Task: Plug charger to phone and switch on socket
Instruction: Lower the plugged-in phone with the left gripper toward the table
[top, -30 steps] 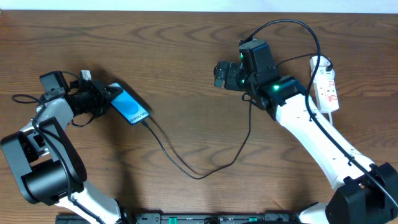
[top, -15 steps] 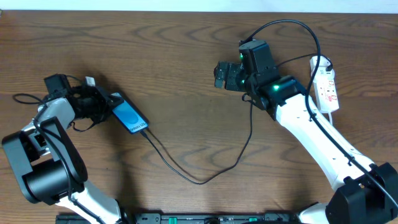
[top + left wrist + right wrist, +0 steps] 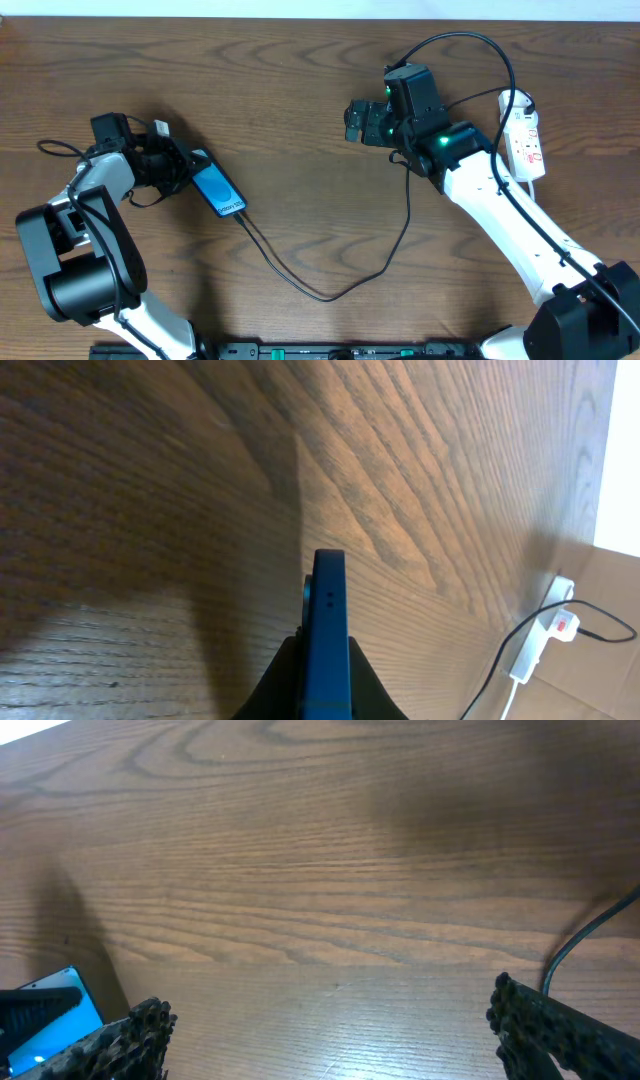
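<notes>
Two white-and-black arms with dark, boxy wrists

The left arm [image 3: 98,183] and the right arm [image 3: 510,215] are built alike, with smooth white shells between bulky black joints. Small green lights [image 3: 441,140] glow on the right arm's black wrist housing, next to a square black camera block [image 3: 412,90]. A thin black cable [image 3: 55,146] loops beside the left wrist. The right gripper [image 3: 325,1005] has dark, rough-textured fingers [image 3: 115,1042].

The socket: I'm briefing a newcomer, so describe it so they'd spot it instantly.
Look at the wooden table from above and go to its right side, beside the white right arm. The socket lies there: a white elongated strip with red marks, unlike the thin black charger looping past it.
</notes>
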